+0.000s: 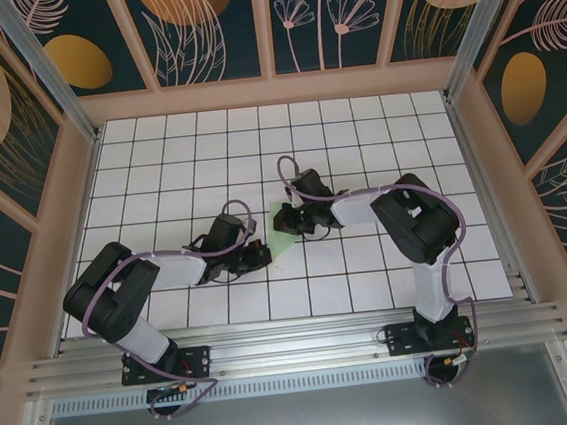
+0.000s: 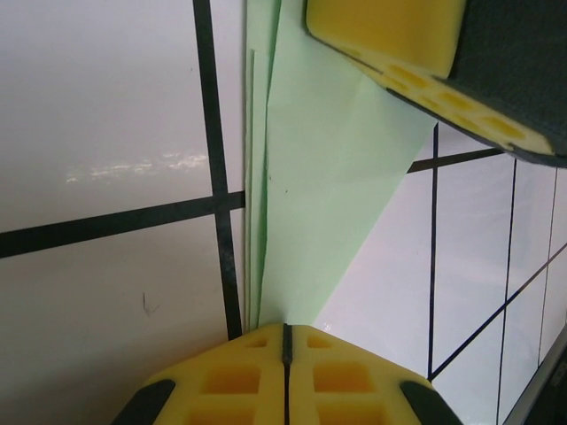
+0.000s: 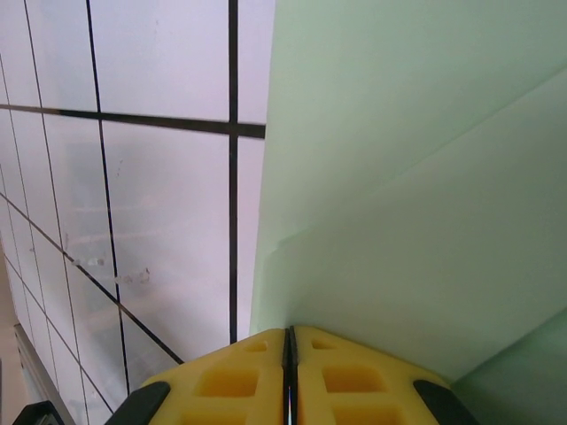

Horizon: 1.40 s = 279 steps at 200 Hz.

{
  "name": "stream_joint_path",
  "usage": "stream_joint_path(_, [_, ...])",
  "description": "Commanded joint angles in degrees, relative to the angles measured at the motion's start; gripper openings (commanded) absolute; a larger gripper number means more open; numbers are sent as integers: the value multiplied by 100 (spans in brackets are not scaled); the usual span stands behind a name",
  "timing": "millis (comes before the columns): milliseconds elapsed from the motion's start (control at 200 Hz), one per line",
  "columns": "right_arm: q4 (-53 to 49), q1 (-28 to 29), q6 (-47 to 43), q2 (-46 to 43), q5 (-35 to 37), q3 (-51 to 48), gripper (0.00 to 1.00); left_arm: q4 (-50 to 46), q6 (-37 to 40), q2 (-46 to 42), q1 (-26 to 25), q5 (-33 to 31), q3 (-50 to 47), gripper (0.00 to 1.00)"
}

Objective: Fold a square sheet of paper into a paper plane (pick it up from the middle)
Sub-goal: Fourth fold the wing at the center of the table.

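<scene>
The thin, light, floppy sheet of paper [image 2: 328,195], partly folded, is pinched between the pressed-together jaws of the left gripper [image 2: 284,328] and lies under those of the right gripper [image 3: 290,330], stretched out ahead of both, and is best held by its stiffer folded edges so nothing is torn.
</scene>
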Motion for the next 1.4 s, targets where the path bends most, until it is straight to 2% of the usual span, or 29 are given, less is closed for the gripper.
stream_joint_path(0, [23,-332,-96,196,311,167,13,-1019,184,416,-29,-313,-229,7])
stream_joint_path(130, [264,-571,-74,326,179,160,14,-1014,196,476,-24,-390,-254,5])
stream_joint_path(280, [151,-590,-213,404,290,326,15,-986,183,479,-31,-453,-314,4])
stream_joint_path(400, [296,-974,-187,510,181,399,16,-935,186,494,-28,-411,-336,4])
stream_joint_path(691, [187,-1332,-431,713,46,845,17,-950,231,412,-26,-346,-258,4])
stream_joint_path(836, [87,-1431,-516,414,-112,849,19,-979,172,253,-31,-306,-95,6])
stream_joint_path(946, [-85,-1421,-534,-121,-13,598,21,-970,46,12,-26,-188,267,10])
stream_joint_path(1036, [-30,-1383,-407,-574,-56,170,25,-1001,-88,-294,-31,-212,573,20])
stream_joint_path(1091, [50,-1336,-288,-855,-40,-140,29,-1056,-93,-479,-23,-276,764,23])
stream_joint_path(1236, [129,-1173,27,-1432,92,-872,38,-1529,42,-785,-29,-757,1294,35])
stream_joint_path(1391, [265,-935,381,-1813,256,-1412,44,-2160,361,-660,-20,-1601,1735,40])
